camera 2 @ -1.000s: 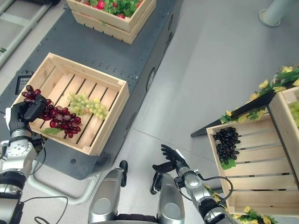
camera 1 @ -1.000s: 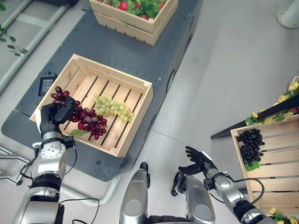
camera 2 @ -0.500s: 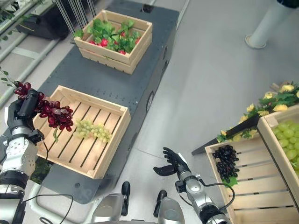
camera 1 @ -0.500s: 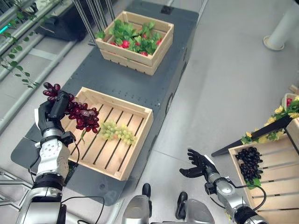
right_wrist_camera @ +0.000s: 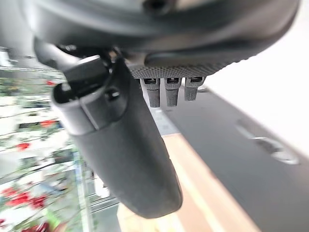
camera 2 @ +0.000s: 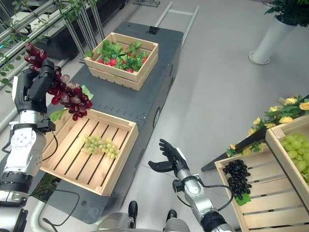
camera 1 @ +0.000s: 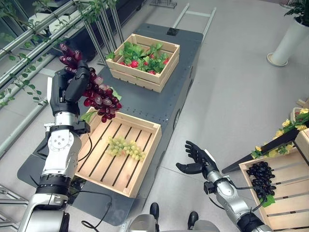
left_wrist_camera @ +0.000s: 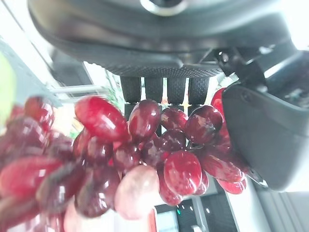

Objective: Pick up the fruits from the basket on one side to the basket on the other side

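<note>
Lifted clear now: red grapes (camera 1: 94, 94) clamped in the left robot hand (camera 1: 67, 89), raised well above the near crate (camera 1: 116, 150) where 1 second ago the bunch lay on the slats beside the green grapes (camera 1: 124, 147). Seen from the left wrist, fingers (left_wrist_camera: 154, 89) and thumb curled around the bunch, grapes bulging between them. Hanging down from the fist, a trailing cluster and a leaf, over the dark cart (camera 1: 145, 104) between the near crate and the far crate of red fruit and leaves (camera 1: 143, 55). Left behind in the near crate: only the green grapes. Right robot hand (camera 1: 195, 159) high over the floor, fingers spread and holding nothing. Off to the right, a crate with black grapes (camera 1: 260, 176), probably the drop-off side. Pickup done by the look of it; carry across and release not yet made, then 1 more bunch to fetch.
</note>
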`<state>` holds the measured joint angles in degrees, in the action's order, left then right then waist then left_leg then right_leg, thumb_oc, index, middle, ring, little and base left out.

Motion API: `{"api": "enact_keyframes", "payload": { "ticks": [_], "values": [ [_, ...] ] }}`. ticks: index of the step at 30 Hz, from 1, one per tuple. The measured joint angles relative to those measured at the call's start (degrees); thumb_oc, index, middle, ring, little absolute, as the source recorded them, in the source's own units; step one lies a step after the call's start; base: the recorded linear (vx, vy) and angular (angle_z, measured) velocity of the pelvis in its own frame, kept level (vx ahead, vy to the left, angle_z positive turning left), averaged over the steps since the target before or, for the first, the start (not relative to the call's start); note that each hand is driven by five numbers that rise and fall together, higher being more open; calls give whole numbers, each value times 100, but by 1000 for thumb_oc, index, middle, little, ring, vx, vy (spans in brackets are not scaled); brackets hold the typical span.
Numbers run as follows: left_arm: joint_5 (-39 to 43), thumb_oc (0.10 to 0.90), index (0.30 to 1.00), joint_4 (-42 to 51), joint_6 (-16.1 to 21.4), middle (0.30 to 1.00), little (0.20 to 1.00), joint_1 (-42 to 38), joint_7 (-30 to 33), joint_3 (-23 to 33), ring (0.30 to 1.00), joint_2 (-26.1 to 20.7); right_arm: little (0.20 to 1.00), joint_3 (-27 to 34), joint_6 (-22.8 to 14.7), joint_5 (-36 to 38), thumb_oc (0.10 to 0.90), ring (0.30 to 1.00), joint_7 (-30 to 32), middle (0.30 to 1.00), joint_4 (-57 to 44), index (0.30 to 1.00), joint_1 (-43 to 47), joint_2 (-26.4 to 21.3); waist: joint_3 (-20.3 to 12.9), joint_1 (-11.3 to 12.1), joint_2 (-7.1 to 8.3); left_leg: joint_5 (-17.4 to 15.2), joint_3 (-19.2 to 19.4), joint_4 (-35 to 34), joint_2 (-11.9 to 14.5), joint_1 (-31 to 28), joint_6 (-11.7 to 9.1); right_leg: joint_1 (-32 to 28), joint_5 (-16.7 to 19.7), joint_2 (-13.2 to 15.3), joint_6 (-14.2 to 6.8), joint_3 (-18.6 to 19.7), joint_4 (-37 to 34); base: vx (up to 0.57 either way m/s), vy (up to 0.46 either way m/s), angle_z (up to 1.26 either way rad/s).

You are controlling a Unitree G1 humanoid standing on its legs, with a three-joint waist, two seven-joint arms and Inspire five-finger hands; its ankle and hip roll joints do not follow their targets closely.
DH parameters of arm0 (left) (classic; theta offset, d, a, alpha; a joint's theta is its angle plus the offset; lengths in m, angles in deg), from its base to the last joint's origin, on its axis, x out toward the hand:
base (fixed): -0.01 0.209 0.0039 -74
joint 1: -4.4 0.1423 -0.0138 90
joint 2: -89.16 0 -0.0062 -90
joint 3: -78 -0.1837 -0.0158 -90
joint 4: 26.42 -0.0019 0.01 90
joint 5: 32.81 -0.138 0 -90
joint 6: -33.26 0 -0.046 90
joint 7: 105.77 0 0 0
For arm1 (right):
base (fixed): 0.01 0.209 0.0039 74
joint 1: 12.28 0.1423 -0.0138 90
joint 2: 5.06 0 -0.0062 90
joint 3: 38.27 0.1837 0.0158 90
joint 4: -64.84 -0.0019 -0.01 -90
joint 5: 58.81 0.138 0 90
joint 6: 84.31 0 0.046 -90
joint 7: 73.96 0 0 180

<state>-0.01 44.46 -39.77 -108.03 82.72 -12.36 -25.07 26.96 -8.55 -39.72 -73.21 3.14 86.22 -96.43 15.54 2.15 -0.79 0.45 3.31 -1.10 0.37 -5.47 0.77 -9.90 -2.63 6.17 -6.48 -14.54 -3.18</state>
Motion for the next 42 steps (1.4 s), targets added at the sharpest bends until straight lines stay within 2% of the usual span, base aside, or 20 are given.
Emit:
{"api": "enact_keyframes", "payload": {
  "ticks": [6, 10, 13, 20, 23, 27, 36, 42],
  "values": [
    [168, 400, 300, -172, -163, 300, 300, -561, -447, -630, 300, -309, 900, -172, 9, 5, 800, 900, 46, 900, -467, 900, 577, -67, -63, 30, -16, 293, -26, -369, -6, -54, 11, 24, 175, -25, -3, -15, -188, -52, -70, 2],
    [184, 400, 300, -304, -184, 300, 300, -1165, -699, -1155, 300, -338, 900, -308, 29, 12, 800, 900, 155, 900, -715, 900, 1157, -141, -63, 39, -16, 344, -38, -383, -42, -32, 44, 50, 230, -16, -30, -19, -191, -71, -56, 2],
    [183, 400, 300, -339, -187, 300, 300, -1512, -871, -1323, 300, -338, 900, -307, 45, 108, 800, 900, 370, 900, -903, 900, 1543, -112, -66, 21, -17, 367, -22, -383, -51, 14, 57, 109, 263, -7, -32, -8, -190, -35, -22, -3],
    [184, 400, 300, -339, -311, 300, 300, -2163, -917, -1866, 300, -328, 900, -298, 405, 260, 800, 900, 719, 900, -1040, 900, 2251, -77, -111, -49, -49, 374, 0, -386, -45, 25, 58, 137, 279, -9, -25, 24, -189, -6, -12, -2],
    [195, 400, 300, -339, -391, 300, 300, -2353, -1003, -1966, 300, -299, 900, -305, 617, 495, 800, 900, 731, 900, -1039, 900, 2377, -61, -111, -81, -49, 374, 6, -387, -43, 22, 58, 138, 279, -11, -25, 29, -189, 0, 0, 0],
    [412, 400, 300, -339, -413, 300, 300, -2619, -1076, -2176, 300, -233, 900, -313, 712, 824, 800, 900, 774, 900, -1037, 900, 2446, -18, -111, -111, -49, 374, 13, -387, -40, 15, 58, 135, 280, -14, -24, 38, -189, 0, 0, 0],
    [609, 400, 300, -339, -441, 300, 300, -3015, -1239, -2462, 300, 270, 900, -386, 719, 1086, 800, 900, 952, 900, -1037, 900, 2836, 54, -112, -121, -49, 374, 22, -387, -41, 5, 58, 135, 286, -14, -24, 62, -189, 0, 0, 0],
    [877, 400, 300, -341, -483, 300, 300, -3025, -1500, -2537, 300, 377, 900, -502, 777, 1137, 800, 900, 1004, 900, -933, 900, 3065, 51, -112, -142, -49, 374, 23, -388, -39, -12, 57, 143, 290, -14, -24, 117, -189, 10, -7, -4]
  ]
}}
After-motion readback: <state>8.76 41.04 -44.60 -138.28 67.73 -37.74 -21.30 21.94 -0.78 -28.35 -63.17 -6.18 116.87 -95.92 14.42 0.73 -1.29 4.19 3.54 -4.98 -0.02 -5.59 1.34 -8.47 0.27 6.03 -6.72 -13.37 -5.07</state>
